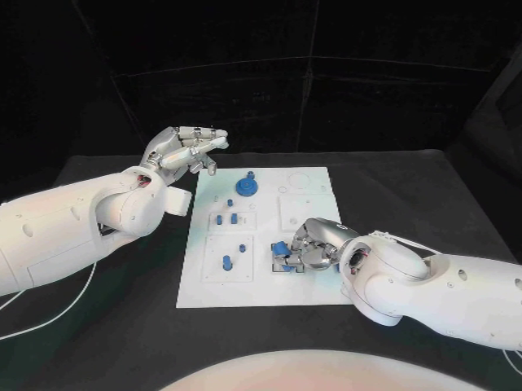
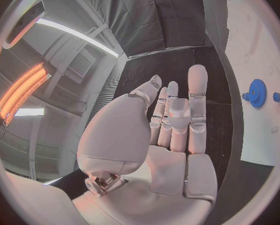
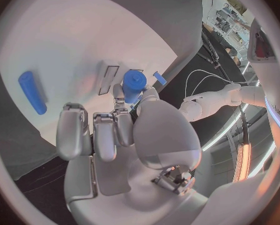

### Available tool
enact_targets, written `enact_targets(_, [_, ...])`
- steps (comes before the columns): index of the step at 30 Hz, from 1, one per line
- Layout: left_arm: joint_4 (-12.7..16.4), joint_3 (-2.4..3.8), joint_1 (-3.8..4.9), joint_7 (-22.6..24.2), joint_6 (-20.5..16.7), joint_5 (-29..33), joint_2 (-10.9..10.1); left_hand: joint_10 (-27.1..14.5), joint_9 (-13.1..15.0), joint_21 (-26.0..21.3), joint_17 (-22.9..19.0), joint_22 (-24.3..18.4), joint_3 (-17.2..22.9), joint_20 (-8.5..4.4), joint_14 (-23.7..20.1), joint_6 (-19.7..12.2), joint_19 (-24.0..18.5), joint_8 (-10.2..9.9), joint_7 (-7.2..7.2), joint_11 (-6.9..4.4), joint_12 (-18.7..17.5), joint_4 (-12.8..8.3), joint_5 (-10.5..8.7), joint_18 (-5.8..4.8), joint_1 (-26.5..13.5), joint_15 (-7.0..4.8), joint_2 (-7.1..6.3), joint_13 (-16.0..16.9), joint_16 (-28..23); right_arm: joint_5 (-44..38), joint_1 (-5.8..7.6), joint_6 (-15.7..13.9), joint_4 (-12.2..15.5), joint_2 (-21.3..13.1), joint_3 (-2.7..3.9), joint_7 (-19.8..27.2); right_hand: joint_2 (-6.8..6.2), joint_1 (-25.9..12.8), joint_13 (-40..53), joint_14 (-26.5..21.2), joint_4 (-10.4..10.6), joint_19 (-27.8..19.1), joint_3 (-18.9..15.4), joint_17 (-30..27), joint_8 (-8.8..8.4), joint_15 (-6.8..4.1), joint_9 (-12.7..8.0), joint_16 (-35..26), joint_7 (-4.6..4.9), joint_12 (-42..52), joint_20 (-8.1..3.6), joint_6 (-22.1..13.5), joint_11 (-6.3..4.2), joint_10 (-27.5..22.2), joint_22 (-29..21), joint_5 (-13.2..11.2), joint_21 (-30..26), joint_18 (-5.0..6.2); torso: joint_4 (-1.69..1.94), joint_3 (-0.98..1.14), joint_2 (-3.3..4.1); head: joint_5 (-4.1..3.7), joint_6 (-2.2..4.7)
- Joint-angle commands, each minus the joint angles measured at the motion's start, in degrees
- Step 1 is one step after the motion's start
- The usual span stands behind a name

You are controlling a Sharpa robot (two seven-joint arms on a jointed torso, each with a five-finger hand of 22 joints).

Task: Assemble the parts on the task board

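The white board [image 1: 265, 285] lies in the middle of the black table [image 1: 449, 195]. The right hand [image 1: 311, 244] rests over the board at about four o'clock from its centre, fingers curled round a blue peg [image 3: 133, 85]; it appears pinched between thumb and fingers, though the grip is partly hidden. The left hand [image 1: 185, 151] hangs off the board's edge at about ten o'clock, fingers curled, holding nothing. A blue gear [image 1: 247, 186] stands near twelve o'clock, and a blue bar [image 1: 226, 261] lies at about eight o'clock.
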Motion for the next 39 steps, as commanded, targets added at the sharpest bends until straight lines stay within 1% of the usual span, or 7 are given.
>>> enact_targets(1, [0.2,0.05,0.08,0.2,0.3,0.2,0.0,-0.2,-0.1,-0.2,-0.1,-0.1,-0.3,-0.09,-0.3,0.0,-0.2,0.1,0.09,0.00,0.3,-0.1,0.15,0.43,0.1,0.01,0.12,0.1,0.0,-1.2,0.09,1.0,-0.1,0.2,0.03,-1.2,0.35,-0.9,2.7,5.0,-0.1,-0.1,-0.7,9.4,0.44,-0.43,2.2,0.3,-3.79,-0.4,-0.53,4.0,-0.72,0.6,0.1,-1.0,0.3,-0.68,-0.05,0.03,0.02,0.08,-0.01])
enact_targets(5, [0.2,0.05,0.08,0.2,0.3,0.2,0.0,-0.2,-0.1,-0.2,-0.1,-0.1,-0.3,-0.09,-0.3,0.0,-0.2,0.1,0.09,0.00,0.3,-0.1,0.15,0.43,0.1,0.01,0.12,0.1,0.0,-1.9,0.09,0.4,-0.3,0.4,0.03,-1.3,0.69,-2.3,2.6,5.0,-0.1,0.0,-1.8,9.3,0.58,-0.51,2.8,0.3,-3.86,-0.7,-0.64,3.9,-0.78,0.6,0.1,-4.4,0.2,-0.70,-0.03,0.03,0.02,0.07,0.01])
enact_targets(11, [0.2,0.05,0.08,0.2,0.3,0.2,0.0,-0.2,-0.1,-0.2,-0.1,-0.1,-0.3,-0.09,-0.3,0.0,-0.2,0.1,0.09,0.00,0.3,-0.1,0.15,0.43,0.1,0.01,0.12,0.1,0.0,-2.9,0.09,-1.3,-0.6,0.6,0.03,-1.4,0.37,-7.6,2.0,4.8,0.0,0.0,-5.5,8.5,0.60,-0.41,3.8,-0.1,-3.67,-2.0,-0.58,3.3,-0.61,0.2,0.3,-16.1,0.2,-0.73,-0.02,0.03,-0.03,0.04,0.06])
enact_targets(15, [0.1,0.05,0.08,0.2,0.3,0.2,0.0,-0.2,-0.1,-0.2,-0.1,-0.1,-0.3,-0.09,-0.3,0.0,-0.2,0.1,0.09,0.00,0.3,-0.1,0.15,0.43,0.1,0.01,0.12,0.1,0.0,-3.7,0.10,-2.3,-0.7,0.6,0.03,-1.5,-0.71,-11.6,1.6,4.7,0.1,-0.1,-6.8,8.2,0.52,-0.27,4.4,-0.4,-3.51,-2.8,-0.50,2.9,-0.51,-0.1,0.1,-20.4,0.1,-0.68,-0.05,0.04,-0.03,0.02,0.07])
enact_targets(23, [0.1,0.04,0.08,0.2,0.4,0.2,0.0,-0.2,-0.1,-0.2,-0.1,-0.1,-0.3,-0.09,-0.3,0.0,-0.2,0.1,0.09,0.00,0.3,-0.1,0.15,0.43,0.1,0.01,0.12,0.1,0.0,-4.9,0.10,-2.6,-0.6,0.6,0.03,-1.4,-1.91,-13.1,1.3,4.7,0.0,-0.2,-5.9,7.9,0.46,-0.23,4.9,-0.5,-3.45,-3.4,-0.43,2.6,-0.42,-0.3,-0.1,-20.5,-0.1,-0.65,-0.08,0.10,-0.03,0.04,0.15])
enact_targets(30, [0.0,0.04,0.08,0.2,0.4,0.2,0.0,-0.4,-0.1,-0.2,-0.1,-0.1,-0.3,-0.08,-0.3,-0.1,-0.2,0.1,0.10,0.01,0.4,-0.1,0.15,0.42,0.2,0.02,0.14,0.1,0.0,-5.0,0.09,-1.7,0.5,0.1,0.03,-0.7,-2.26,-4.3,1.7,4.7,-2.3,-0.1,-3.2,8.1,0.44,-0.20,5.7,-0.5,-3.43,-3.4,-0.35,2.3,-0.38,-0.1,0.3,-18.6,0.0,-0.70,-0.06,0.14,-0.01,0.19,0.02])
enact_targets(39, [0.0,0.02,0.07,0.2,0.5,0.2,0.0,-0.4,-0.1,-0.2,-0.1,-0.1,-0.3,-0.08,-0.3,-0.2,-0.2,0.1,0.10,0.02,0.4,-0.1,0.15,0.42,0.2,0.02,0.15,0.1,0.0,-5.1,0.08,-1.2,1.5,-0.7,0.03,-0.3,-2.26,0.6,2.1,4.8,-4.4,0.0,-2.6,8.4,0.46,-0.20,6.3,-0.4,-3.41,-3.3,-0.35,2.3,-0.39,0.0,0.7,-18.6,0.2,-0.79,-0.12,0.12,-0.03,0.23,-0.04])
